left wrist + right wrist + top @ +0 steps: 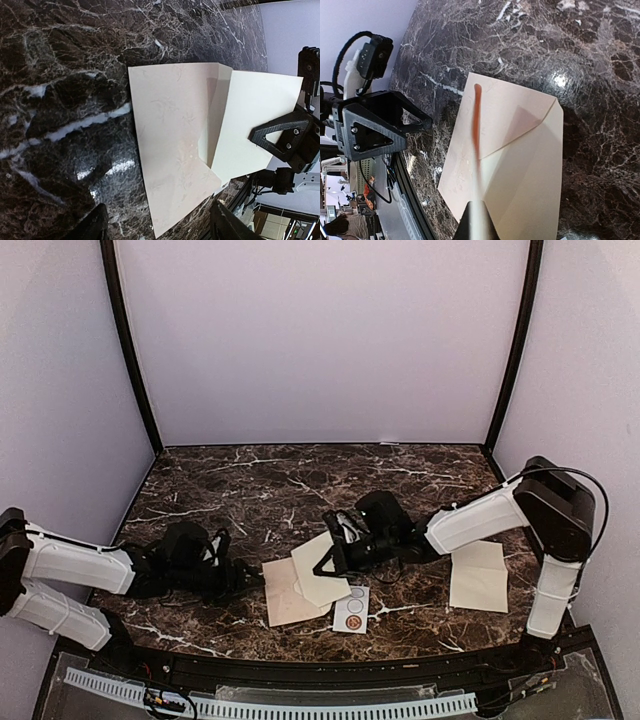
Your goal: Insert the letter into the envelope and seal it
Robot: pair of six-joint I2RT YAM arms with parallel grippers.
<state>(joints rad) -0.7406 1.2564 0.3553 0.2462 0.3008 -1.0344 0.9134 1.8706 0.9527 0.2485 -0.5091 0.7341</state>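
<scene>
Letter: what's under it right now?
Seen: the envelope runs under one end of the letter. Hidden: the covered strip of envelope and table, so whether the letter has entered the pocket cannot be told.

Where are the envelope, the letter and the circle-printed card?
envelope [170,150]: left wrist view, middle of its pinkish face.
letter [245,110]: left wrist view, bare middle of the cream sheet.
circle-printed card [351,609]: top view, card's centre.
</scene>
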